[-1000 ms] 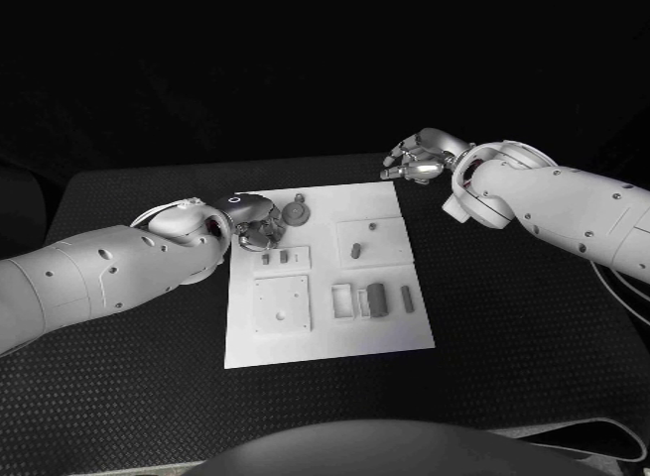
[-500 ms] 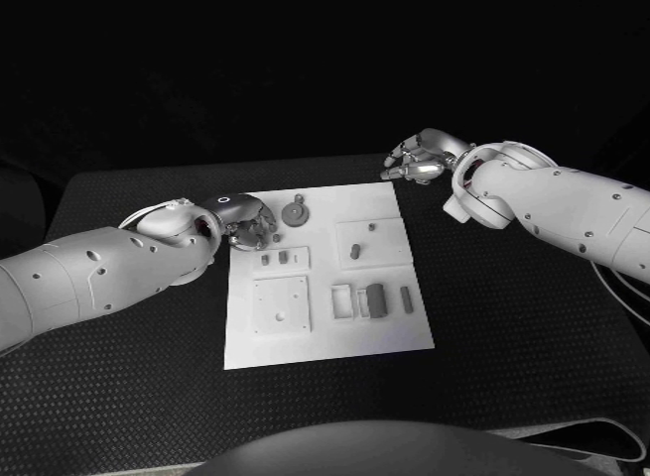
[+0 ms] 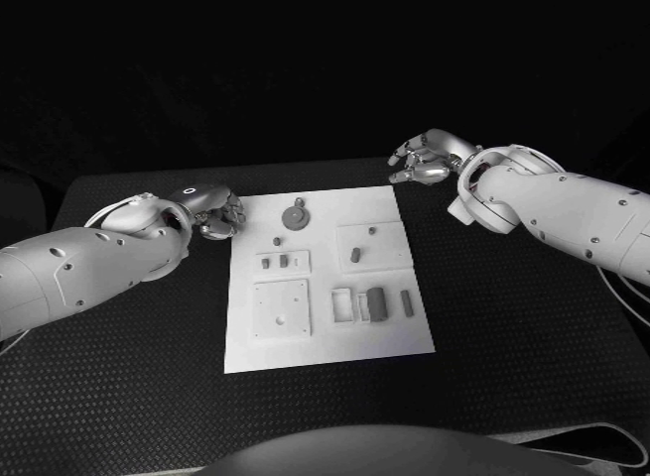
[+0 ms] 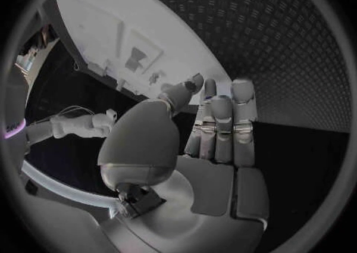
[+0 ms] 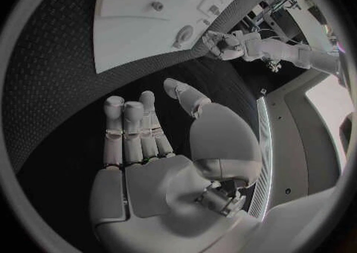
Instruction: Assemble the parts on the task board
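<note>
The white task board (image 3: 325,337) lies in the middle of the black table. On it are small grey parts: a round disc with a stem (image 3: 295,213) near its far edge, a small peg (image 3: 278,240), a square plate (image 3: 282,305) and a row of upright blocks (image 3: 375,301). My left hand (image 3: 210,213) is down at the mat just off the board's far left corner, fingers straight and nothing in its palm (image 4: 216,140). My right hand (image 3: 422,159) is raised beyond the board's far right corner, and its palm (image 5: 149,146) is bare too.
Black ribbed mat (image 3: 539,327) surrounds the board on all sides. The right wrist view shows the board (image 5: 141,38), the disc (image 5: 183,35) and my left hand (image 5: 223,43) beyond it. The board (image 4: 104,3) also lies ahead of my left fingers.
My left hand has drawn back to the left, off the board and away from the round disc, holding nothing. The right hand has hardly moved.
</note>
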Controlling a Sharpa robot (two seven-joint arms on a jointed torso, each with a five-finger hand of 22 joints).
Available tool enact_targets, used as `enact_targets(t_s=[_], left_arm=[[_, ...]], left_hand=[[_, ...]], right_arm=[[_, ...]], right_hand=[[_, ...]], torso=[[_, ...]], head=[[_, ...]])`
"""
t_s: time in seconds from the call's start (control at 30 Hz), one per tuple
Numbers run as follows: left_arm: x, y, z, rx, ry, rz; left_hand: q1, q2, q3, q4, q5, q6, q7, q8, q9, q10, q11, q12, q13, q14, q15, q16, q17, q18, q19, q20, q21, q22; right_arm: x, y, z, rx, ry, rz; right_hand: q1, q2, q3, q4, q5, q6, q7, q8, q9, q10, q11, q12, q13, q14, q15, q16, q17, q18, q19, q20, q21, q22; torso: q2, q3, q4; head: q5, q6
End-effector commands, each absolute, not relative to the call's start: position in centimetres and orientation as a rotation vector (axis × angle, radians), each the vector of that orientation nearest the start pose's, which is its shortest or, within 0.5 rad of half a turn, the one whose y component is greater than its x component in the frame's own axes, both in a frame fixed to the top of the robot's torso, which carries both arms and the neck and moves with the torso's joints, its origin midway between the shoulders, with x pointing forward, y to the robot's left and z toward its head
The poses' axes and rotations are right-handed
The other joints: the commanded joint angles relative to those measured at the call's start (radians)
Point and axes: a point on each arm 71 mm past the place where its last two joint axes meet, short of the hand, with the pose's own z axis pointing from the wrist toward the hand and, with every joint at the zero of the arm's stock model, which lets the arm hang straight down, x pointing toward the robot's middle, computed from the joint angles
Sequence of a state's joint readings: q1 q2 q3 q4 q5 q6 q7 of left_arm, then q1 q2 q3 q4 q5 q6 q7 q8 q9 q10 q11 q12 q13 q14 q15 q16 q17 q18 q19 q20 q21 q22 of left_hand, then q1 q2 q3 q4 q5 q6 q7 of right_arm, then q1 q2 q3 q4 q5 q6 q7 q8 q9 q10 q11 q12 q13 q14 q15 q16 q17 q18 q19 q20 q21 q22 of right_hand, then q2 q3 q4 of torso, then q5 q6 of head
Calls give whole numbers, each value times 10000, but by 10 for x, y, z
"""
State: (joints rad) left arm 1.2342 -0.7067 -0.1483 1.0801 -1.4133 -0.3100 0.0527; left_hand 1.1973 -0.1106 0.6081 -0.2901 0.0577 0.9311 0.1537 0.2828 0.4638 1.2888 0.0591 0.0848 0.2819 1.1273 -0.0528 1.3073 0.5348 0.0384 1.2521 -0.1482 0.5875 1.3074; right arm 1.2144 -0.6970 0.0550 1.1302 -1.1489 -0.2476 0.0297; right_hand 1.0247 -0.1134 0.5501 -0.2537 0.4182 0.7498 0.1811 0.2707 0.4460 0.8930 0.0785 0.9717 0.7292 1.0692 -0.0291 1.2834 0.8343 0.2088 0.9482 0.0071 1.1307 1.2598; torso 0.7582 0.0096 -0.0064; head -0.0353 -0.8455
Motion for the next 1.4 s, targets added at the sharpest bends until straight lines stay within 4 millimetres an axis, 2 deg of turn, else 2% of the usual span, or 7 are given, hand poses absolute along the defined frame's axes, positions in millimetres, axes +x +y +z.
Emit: enact_targets(t_s=[0.03, 0.27, 0.43, 0.77, 0.97, 1.1, 1.4], left_arm=[[549, 273, -211, 33, 16497, -5439], [540, 292, -197, -5207, 16024, -8642], [531, 296, -191, -7206, 15524, -10574], [521, 288, -188, -7238, 15645, -11684], [520, 284, -187, -7352, 15631, -11946], [520, 283, -187, -7382, 15631, -12031], [521, 282, -188, -7467, 15656, -12016]], left_hand=[[-12, -62, 64, -4, -56, 88, 4, 50, 18, -50, 5, -74, 17, -127, 8, -151, -39, 881, -127, 18, -140, 9], [-584, -117, -179, -3, -56, -4, 28, 107, 33, -138, 107, -114, 69, -844, 151, -1248, -426, 592, -933, 218, -1100, -488], [-870, -33, -588, -10, -27, -124, 58, 138, 41, -748, 413, -175, -21, -1583, 480, -2377, -870, 294, -1787, 468, -2125, -1099], [-1039, 129, -1122, -14, -55, -152, 55, 184, 44, -821, 437, -129, -3, -1611, 518, -2600, -903, 253, -1780, 498, -2398, -1281], [-1041, 131, -1272, -16, -58, -173, 58, 186, 40, -857, 447, -138, -4, -1623, 526, -2634, -896, 247, -1780, 502, -2452, -1307], [-1043, 138, -1329, -15, -58, -186, 62, 183, 36, -873, 452, -140, -4, -1624, 530, -2644, -892, 247, -1775, 504, -2472, -1317], [-1042, 159, -1419, -12, -58, -224, 77, 170, 25, -915, 464, -150, -8, -1630, 539, -2667, -885, 246, -1766, 509, -2511, -1337]], right_arm=[[558, -243, -172, 564, 16266, 6827], [544, -234, -187, -1229, 16430, 6269], [535, -226, -200, -2488, 16249, 5837], [522, -216, -220, -3578, 16152, 5410], [521, -210, -229, -3837, 16157, 5240], [522, -207, -233, -3827, 16127, 5238], [521, -200, -238, -3869, 16247, 5410]], right_hand=[[185, -9, 20, -129, 22, -1, 122, 93, 14, 40, 33, -866, -739, -26, 19, -98, -170, 530, -41, 76, -89, -42], [585, -22, 82, -263, 27, 290, 111, 395, 179, 398, 75, -3358, -2646, 70, 52, -91, -488, 530, 61, 104, -134, -75], [795, 4, 66, -276, 32, 494, 25, 578, 284, 1048, 3, -4212, -3224, 279, -16, -50, -662, 530, 240, 48, -106, -83], [902, -37, 36, -269, 33, 893, -147, 755, 363, 2134, -214, -4356, -3297, 737, -230, -123, -891, 530, 573, -99, -78, -127], [898, -119, -17, -268, 32, 816, -213, 661, 327, 2532, -305, -4102, -3004, 873, -324, -194, -975, 530, 698, -151, -116, -172], [859, -182, -28, -248, 38, 748, -189, 591, 302, 2380, -281, -4139, -2877, 898, -305, -248, -1016, 530, 736, -172, -165, -204], [825, -198, 69, -248, 33, 704, -12, 520, 284, 1878, -59, -5383, -3271, 870, -93, -277, -1035, 530, 745, -188, -255, -209]], torso=[[-1, -3, -2], [-6, 22, 9], [2, 14, 26], [7, -6, 12], [12, -2, -9], [14, -4, -2], [12, -13, 23]], head=[[-18, 90], [-48, 176], [-53, 242], [46, 307], [74, 323], [55, 337], [97, 290]])
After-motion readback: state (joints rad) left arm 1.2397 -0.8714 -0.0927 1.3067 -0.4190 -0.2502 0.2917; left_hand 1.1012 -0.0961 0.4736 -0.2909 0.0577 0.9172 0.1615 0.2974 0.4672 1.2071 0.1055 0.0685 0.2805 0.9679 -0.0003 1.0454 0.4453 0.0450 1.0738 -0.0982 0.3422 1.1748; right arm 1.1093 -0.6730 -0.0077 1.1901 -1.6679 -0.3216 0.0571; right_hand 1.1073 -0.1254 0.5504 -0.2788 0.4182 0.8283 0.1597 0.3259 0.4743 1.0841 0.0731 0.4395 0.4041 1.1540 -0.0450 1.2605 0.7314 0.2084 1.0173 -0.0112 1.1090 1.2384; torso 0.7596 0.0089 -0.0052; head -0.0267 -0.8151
